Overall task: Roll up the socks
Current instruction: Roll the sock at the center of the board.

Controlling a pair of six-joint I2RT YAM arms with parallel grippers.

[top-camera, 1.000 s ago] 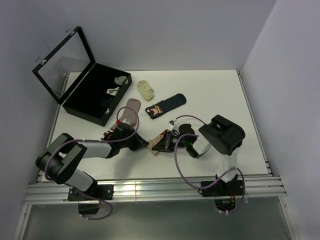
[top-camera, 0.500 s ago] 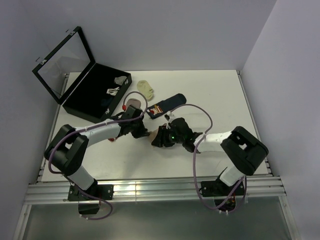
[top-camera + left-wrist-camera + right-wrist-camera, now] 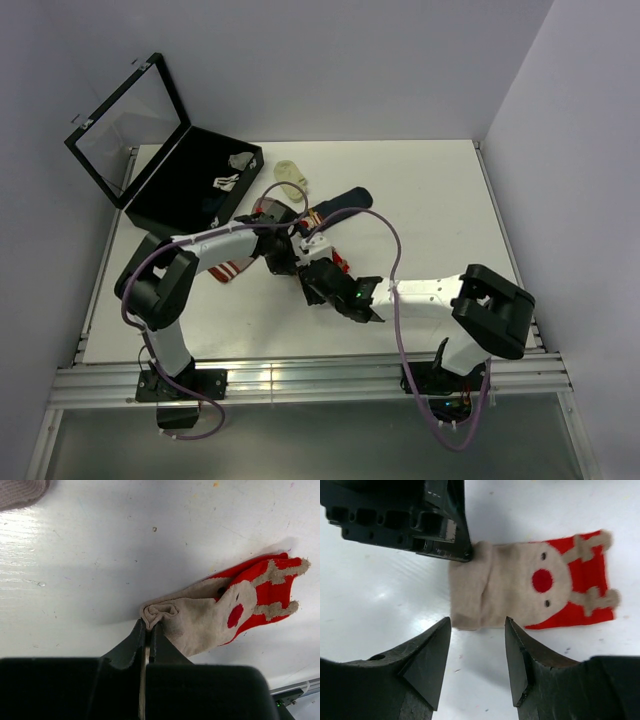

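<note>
the left gripper [image 3: 148, 626] is pinched tight on the bunched edge of a beige-and-red reindeer knit sock [image 3: 210, 620], which trails toward 2 o'clock

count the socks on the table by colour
pink sock: 1
navy sock: 1
beige and red sock: 1
pale yellow sock: 1
total: 4

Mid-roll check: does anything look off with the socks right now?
The beige sock is bunched, not rolled: its end is folded over unevenly, and the left end effector pinches only a crumpled corner. The right end effector is open at the sock's edge, holding nothing.
</note>
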